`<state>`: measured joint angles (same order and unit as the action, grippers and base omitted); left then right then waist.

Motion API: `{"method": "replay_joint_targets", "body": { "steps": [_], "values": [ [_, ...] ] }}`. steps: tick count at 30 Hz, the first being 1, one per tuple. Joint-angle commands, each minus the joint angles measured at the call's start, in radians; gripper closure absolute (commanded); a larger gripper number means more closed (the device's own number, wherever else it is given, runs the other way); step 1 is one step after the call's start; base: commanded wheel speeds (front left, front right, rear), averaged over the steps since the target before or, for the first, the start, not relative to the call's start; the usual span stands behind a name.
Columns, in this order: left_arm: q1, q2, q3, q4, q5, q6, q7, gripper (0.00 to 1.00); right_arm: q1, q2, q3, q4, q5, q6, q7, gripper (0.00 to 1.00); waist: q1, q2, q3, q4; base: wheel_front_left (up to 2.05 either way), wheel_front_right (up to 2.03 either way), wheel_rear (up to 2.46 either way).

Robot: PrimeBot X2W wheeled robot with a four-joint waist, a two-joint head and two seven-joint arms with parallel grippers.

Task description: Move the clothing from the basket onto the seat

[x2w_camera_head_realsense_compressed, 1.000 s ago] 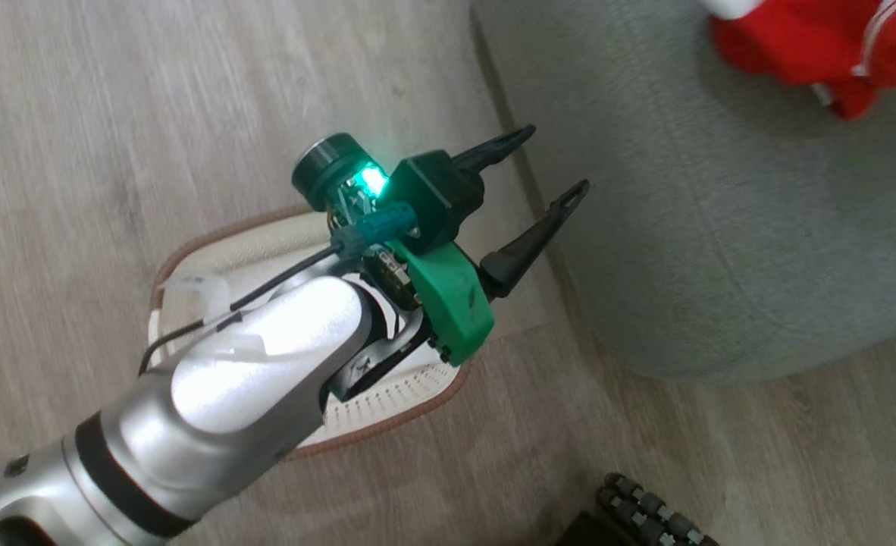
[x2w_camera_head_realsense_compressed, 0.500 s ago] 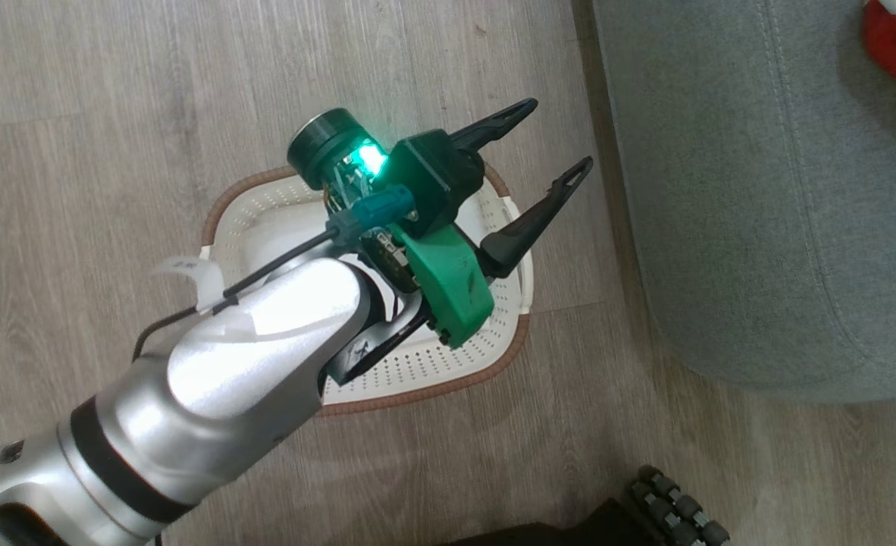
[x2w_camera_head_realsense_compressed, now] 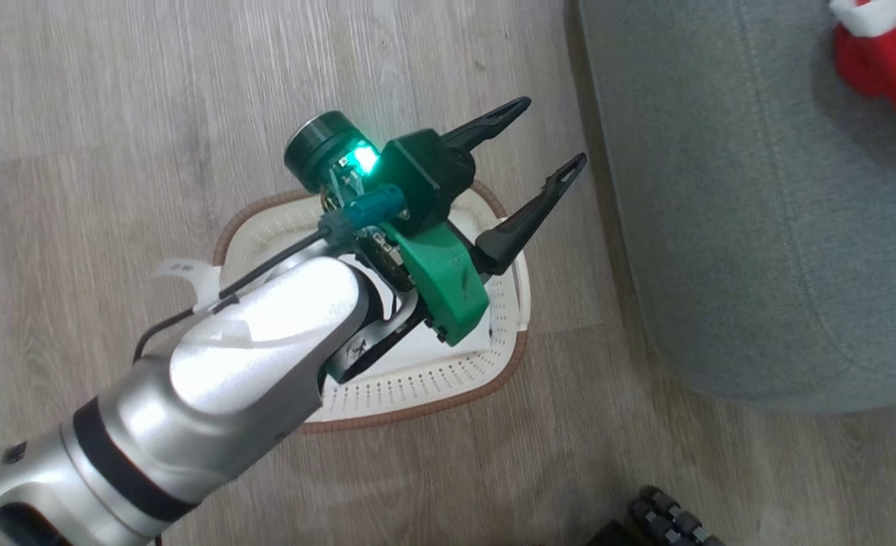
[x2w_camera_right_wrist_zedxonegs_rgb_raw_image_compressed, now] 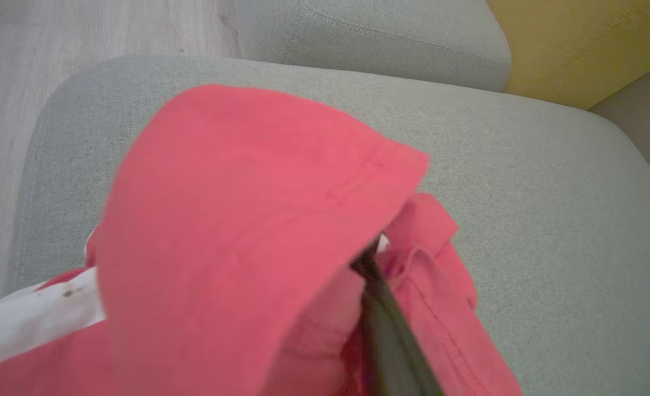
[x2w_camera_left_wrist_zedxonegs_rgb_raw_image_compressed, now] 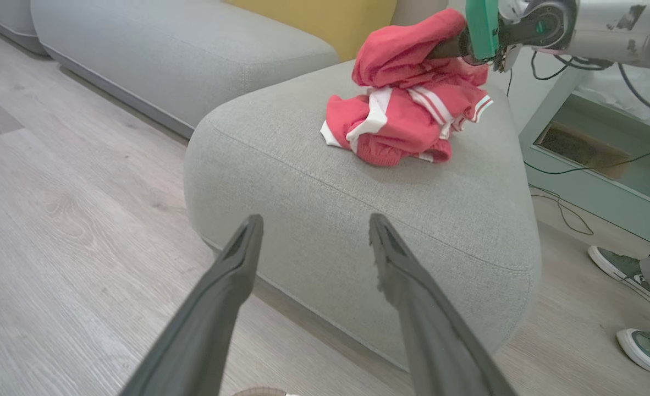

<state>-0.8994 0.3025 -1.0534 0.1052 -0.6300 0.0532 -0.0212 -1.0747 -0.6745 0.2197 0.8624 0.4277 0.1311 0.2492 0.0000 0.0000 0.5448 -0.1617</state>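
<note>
Head view: your left pincer [x2w_camera_head_realsense_compressed: 552,130] hangs over the basket [x2w_camera_head_realsense_compressed: 425,408], fingers well apart, tips aimed toward 1 o'clock at the seat [x2w_camera_head_realsense_compressed: 721,227]. Basket stands on the wood floor [x2w_camera_head_realsense_compressed: 114,114], just beside the seat's edge; the arm hides much of its inside. Clothing [x2w_camera_head_realsense_compressed: 884,61] lies on the seat at 2 o'clock, cut off by the frame edge.

Left wrist view: red pile with white stripes rests on the seat top at 12 o'clock. Your right pincer [x2w_camera_left_wrist_zedxonegs_rgb_raw_image_compressed: 449,49] reaches in from 1 o'clock, fingers buried in the raised top fold. A person's shoes [x2w_camera_left_wrist_zedxonegs_rgb_raw_image_compressed: 627,269] at 4 o'clock, on the floor.

Right wrist view: one dark finger shows under red cloth. You cannot tell here whether that pincer is clamped or apart.
</note>
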Motion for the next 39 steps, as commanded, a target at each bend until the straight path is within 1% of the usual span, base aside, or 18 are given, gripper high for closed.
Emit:
{"method": "replay_joint_targets", "body": {
  "steps": [1,6,8,11,16,21,26,30,34,39],
  "values": [
    [-0.011,0.003,0.035,-0.021,-0.009,0.002,-0.01,0.0,0.023,-0.043,0.02,-0.019,0.031,0.0,-0.002,0.0,0.0,0.0,-0.03,-0.008,0.0,0.0,0.0],
    [0.017,0.004,0.034,-0.008,-0.024,0.005,-0.024,0.0,0.039,-0.054,0.091,0.002,0.087,0.0,0.047,0.0,0.0,0.0,-0.101,-0.026,0.0,0.0,0.0],
    [0.025,0.005,0.034,-0.006,-0.028,0.007,-0.028,0.0,0.043,-0.058,0.107,0.001,0.097,0.0,0.053,0.0,0.0,0.0,-0.118,-0.029,0.0,0.0,0.0],
    [0.05,0.008,0.037,-0.001,-0.041,0.014,-0.04,0.0,0.057,-0.077,0.162,-0.023,0.128,0.0,0.061,0.0,0.0,0.0,-0.166,-0.04,0.0,0.0,0.0],
    [0.093,0.011,0.043,0.004,-0.063,0.026,-0.064,0.0,0.077,-0.118,0.212,-0.096,0.209,0.0,0.026,0.0,0.0,0.0,-0.248,-0.045,0.0,0.0,0.0],
    [0.133,0.016,0.053,-0.003,-0.08,0.046,-0.086,0.0,0.107,-0.157,0.222,-0.181,0.273,0.0,-0.054,0.0,0.0,0.0,-0.321,-0.032,0.0,0.0,0.0],
    [0.172,0.033,0.073,-0.011,-0.1,0.072,-0.107,0.0,0.163,-0.201,0.21,-0.252,0.292,0.0,-0.134,0.0,0.0,0.0,-0.387,-0.002,0.0,0.0,0.0],
    [0.203,0.049,0.089,-0.018,-0.114,0.092,-0.12,0.0,0.229,-0.226,0.176,-0.302,0.314,0.0,-0.191,0.0,0.0,0.0,-0.43,0.027,0.0,0.0,0.0],
    [0.241,0.068,0.108,-0.023,-0.129,0.117,-0.14,0.0,0.315,-0.216,0.126,-0.353,0.332,0.0,-0.249,0.0,0.0,0.0,-0.467,0.055,0.0,0.0,0.0],
    [0.293,0.096,0.134,-0.025,-0.148,0.155,-0.159,0.0,0.441,-0.164,0.027,-0.404,0.31,0.0,-0.318,0.0,0.0,0.0,-0.502,0.09,0.0,0.0,0.0]
  ]
}}
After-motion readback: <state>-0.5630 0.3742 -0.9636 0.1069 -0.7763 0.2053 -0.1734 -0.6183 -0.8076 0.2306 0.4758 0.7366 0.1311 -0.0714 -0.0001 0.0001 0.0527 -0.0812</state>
